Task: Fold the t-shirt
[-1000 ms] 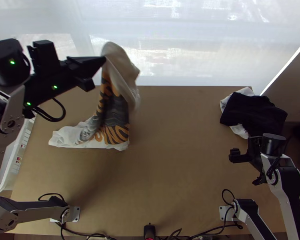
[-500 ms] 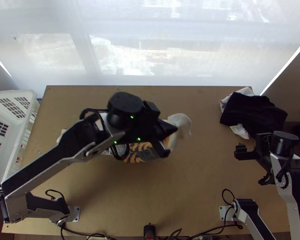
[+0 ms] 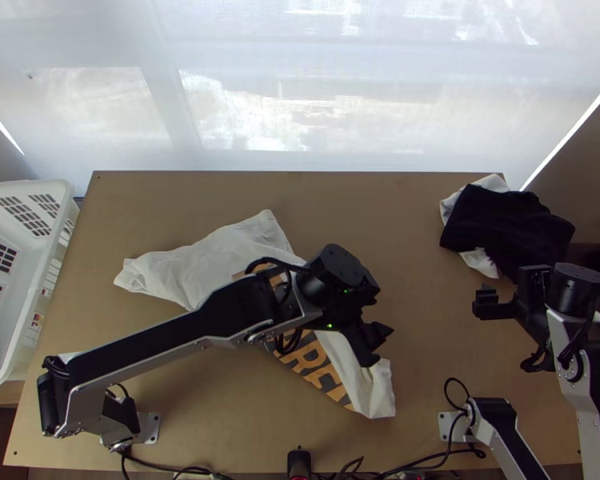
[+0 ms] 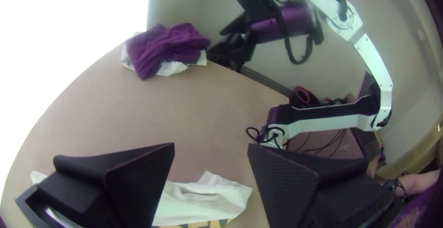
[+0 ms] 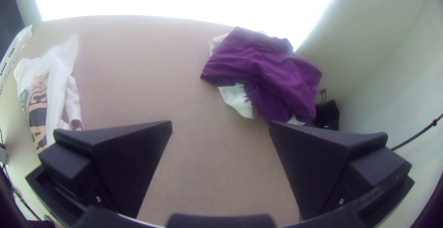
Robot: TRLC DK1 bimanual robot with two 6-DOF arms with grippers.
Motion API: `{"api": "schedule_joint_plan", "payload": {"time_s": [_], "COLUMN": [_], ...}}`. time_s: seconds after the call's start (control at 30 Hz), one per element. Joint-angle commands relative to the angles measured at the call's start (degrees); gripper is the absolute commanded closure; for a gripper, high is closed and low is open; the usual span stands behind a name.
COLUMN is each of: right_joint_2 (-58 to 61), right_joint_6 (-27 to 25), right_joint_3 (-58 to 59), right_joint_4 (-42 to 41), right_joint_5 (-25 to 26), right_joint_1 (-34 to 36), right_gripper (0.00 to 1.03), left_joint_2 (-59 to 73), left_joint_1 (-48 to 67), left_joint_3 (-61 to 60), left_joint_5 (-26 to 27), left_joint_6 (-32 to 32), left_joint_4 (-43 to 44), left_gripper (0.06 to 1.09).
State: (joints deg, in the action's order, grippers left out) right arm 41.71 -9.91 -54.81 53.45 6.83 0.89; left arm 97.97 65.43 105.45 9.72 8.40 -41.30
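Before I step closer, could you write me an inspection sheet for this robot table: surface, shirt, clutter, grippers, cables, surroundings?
Surface: light wooden table, flat.
Job's things: white t-shirt with orange-and-black print, lying rumpled, partly hidden beneath the left arm.
Clutter: rumpled pile of dark and white cloth, far right; white basket beside the table's left edge.
Grippers: left gripper open above the shirt; right gripper open, holding nothing.
Cables: black cable looping at the right arm's base.
Surroundings: pale, bright screen behind the far edge.
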Motion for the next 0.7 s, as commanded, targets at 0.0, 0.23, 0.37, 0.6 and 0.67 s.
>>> {"api": "schedule_joint_plan", "payload": {"time_s": [0.0, 0.23, 0.37, 0.6, 0.67], "right_joint_2": [-0.23, -0.14, 1.18, 4.25, 5.57], "right_joint_6": [0.16, 0.68, 0.51, 0.68, 0.77], "right_joint_3": [0.31, 0.58, -1.62, -7.07, -9.09], "right_joint_4": [-0.01, -0.63, -0.63, 0.34, 0.6], "right_joint_5": [0.03, -0.77, -0.85, -1.82, -2.0], "right_joint_1": [0.08, -0.36, -1.06, -2.56, -3.08], "right_gripper": [0.05, 0.05, 0.05, 0.05, 0.05], "left_joint_2": [-1.91, -2.44, -2.17, 0.82, 2.31], "left_joint_1": [-9.09, -26.23, -32.03, -35.81, -35.81], "left_joint_3": [1.43, -6.48, -15.19, -22.66, -22.92], "left_joint_5": [-1.54, -3.04, -4.79, -6.02, -6.38], "left_joint_6": [-0.49, -4.89, -7.7, -9.9, -9.9], "left_joint_4": [-3.26, -4.76, -0.54, 2.71, 2.28], "left_gripper": [0.19, 0.19, 0.19, 0.19, 0.19]}}
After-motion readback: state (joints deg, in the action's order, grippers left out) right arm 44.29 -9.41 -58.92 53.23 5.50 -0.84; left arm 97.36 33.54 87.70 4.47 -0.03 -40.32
